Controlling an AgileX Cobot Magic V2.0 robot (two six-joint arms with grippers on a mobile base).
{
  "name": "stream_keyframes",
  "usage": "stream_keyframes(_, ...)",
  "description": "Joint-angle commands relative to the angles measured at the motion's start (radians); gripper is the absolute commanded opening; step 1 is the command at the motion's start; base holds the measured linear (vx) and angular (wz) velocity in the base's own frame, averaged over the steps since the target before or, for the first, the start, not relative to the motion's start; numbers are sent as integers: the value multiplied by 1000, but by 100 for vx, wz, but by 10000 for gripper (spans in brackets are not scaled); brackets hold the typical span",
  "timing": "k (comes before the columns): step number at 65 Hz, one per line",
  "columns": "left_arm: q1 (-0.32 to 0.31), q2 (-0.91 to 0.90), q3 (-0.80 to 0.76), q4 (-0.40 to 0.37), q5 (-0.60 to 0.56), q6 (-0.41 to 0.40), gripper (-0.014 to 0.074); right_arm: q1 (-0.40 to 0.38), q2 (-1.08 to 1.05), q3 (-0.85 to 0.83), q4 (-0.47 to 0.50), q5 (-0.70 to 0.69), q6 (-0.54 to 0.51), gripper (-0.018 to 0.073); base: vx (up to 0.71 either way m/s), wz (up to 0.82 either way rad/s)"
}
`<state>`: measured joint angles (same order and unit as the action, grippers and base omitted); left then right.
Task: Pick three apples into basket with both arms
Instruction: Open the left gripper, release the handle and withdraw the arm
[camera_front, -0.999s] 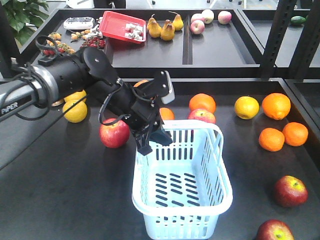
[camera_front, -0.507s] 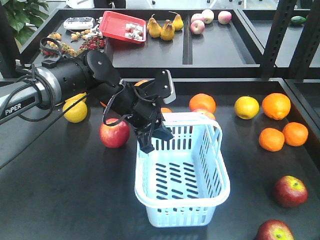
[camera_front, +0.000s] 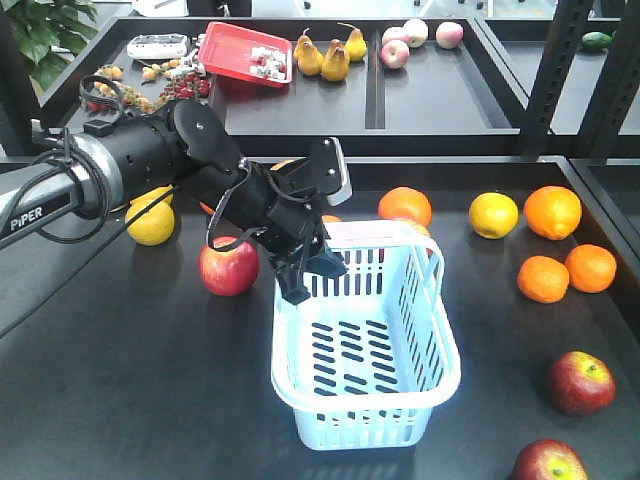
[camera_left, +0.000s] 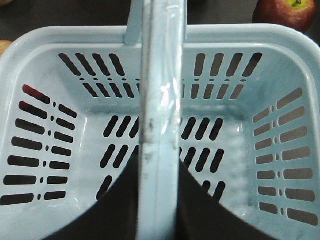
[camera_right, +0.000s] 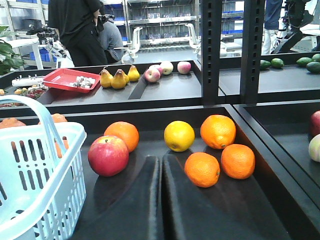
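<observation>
Sitting nearest, at the bottom right edge of the front view, is a dark-red apple (camera_front: 548, 462) cut off by the frame. A second apple (camera_front: 580, 382) lies just above it on the black table (camera_front: 120, 380). Left of these, at lower centre, stands the pale blue basket (camera_front: 362, 402), its slotted floor in plain view.

At the basket's upper left corner the left gripper (camera_front: 305, 280) reaches in from the black left arm (camera_front: 150, 155), which stretches across from the left edge. The left wrist view shows the fingers clamped on the basket by its handle (camera_left: 160, 100), one dark finger on each side of the bar. A third apple (camera_front: 229, 266) rests just left of the gripper, near the basket but apart from it.

Further back lie two small oranges (camera_front: 565, 273) at the right, then a larger orange (camera_front: 552, 212), a yellow citrus fruit (camera_front: 494, 214) and another orange (camera_front: 405, 205) in a row. On the far shelf at the top are a red tray (camera_front: 245, 52) and yellow pears (camera_front: 322, 55).

In the right wrist view, the right gripper (camera_right: 160, 165) fills the lower centre, its fingers pressed together with only a thin seam between them. Beyond it, left of centre, a fourth apple (camera_right: 108, 155) sits just beside the basket's wall.
</observation>
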<state>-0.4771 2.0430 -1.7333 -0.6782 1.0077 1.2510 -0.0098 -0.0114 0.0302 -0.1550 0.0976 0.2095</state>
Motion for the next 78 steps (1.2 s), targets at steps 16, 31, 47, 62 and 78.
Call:
stream_keyframes(16,-2,-56,-38,-76,-48,-45,421,-6,1,12,-7,-79,-10,-3,0,0)
stream_keyframes(31,-1,-123,-38,-74,-15,-125,519,-6,1,12,-7,-79,-10,-3,0,0)
stream_keyframes(47,1,-278,-38,9,143,-355,398,-6,1,12,-7,-79,-10,-3,0,0)
stream_keyframes(62,1,-394,-23,139,245,-498,96,-6,1,12,-7,-79,-10,-3,0,0)
stream_keyframes(78,1,-538,130,170,244,-500,-8,-6,1,12,-7,-79,-10,-3,0,0)
